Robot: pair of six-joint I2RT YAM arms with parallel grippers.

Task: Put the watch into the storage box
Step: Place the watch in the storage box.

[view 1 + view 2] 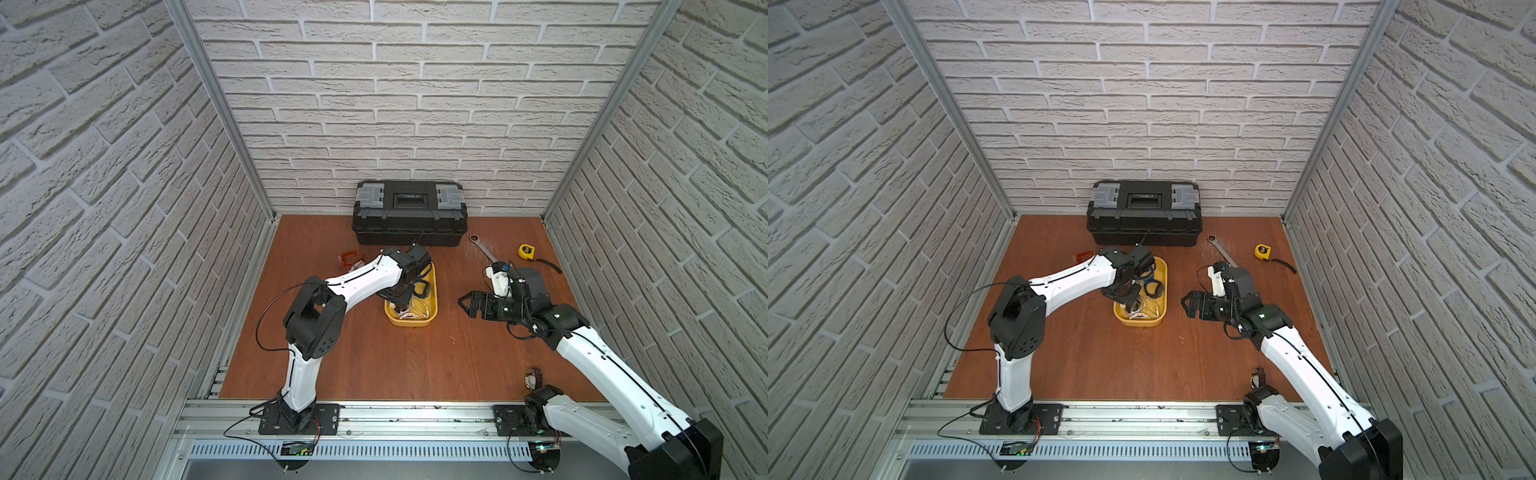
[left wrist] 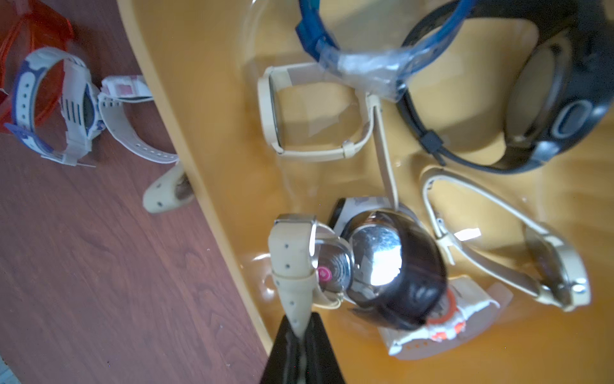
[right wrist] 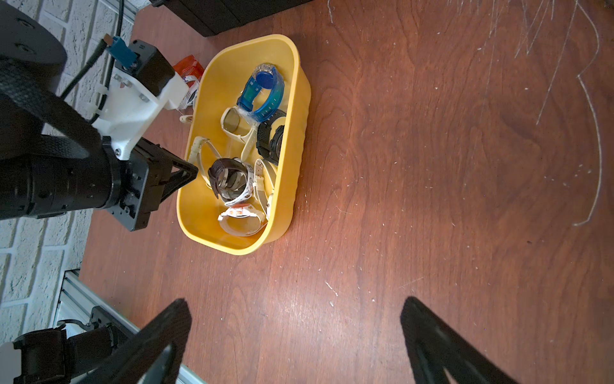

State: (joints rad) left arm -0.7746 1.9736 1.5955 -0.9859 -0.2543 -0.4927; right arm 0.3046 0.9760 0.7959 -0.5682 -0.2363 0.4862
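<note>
Brick-pattern walls close in a reddish wooden tabletop (image 1: 374,365), and the action sits near its middle. At ten o'clock from the storage box (image 1: 434,299), a white-and-blue watch (image 2: 56,106) and an orange-red clear plastic piece (image 1: 347,259) lie on the wood just outside the rim (next in line, I'd guess).

Now the left gripper (image 2: 300,335): it reaches over the box from the eight o'clock side, fingers pressed together on the tail of a beige strap. That strap belongs to the watch (image 2: 327,262), with its silver case and pink mark. It hangs inside the yellow walls and leans against a dark brown watch (image 2: 398,266) lying there. Holding it by the strap end looks sensible, since the case goes down first and the fingers stay clear of the pile. Whether the case is resting its weight on the box floor, I cannot tell. My read is that this is the release: the jaws need only part and lift away without snagging the strap. A blue watch (image 3: 262,89) and a black watch (image 2: 548,99) share the box.

Moving right, the right gripper (image 3: 295,332) hovers over bare wood at three o'clock from the box, jaws spread wide and empty, probably parked out of the way. A black toolbox (image 1: 409,216) sits at twelve o'clock. A wrench (image 1: 482,248) and a yellow tape measure (image 1: 526,251) lie toward two o'clock, and another watch (image 1: 534,378) waits at five o'clock by the right arm's base.
</note>
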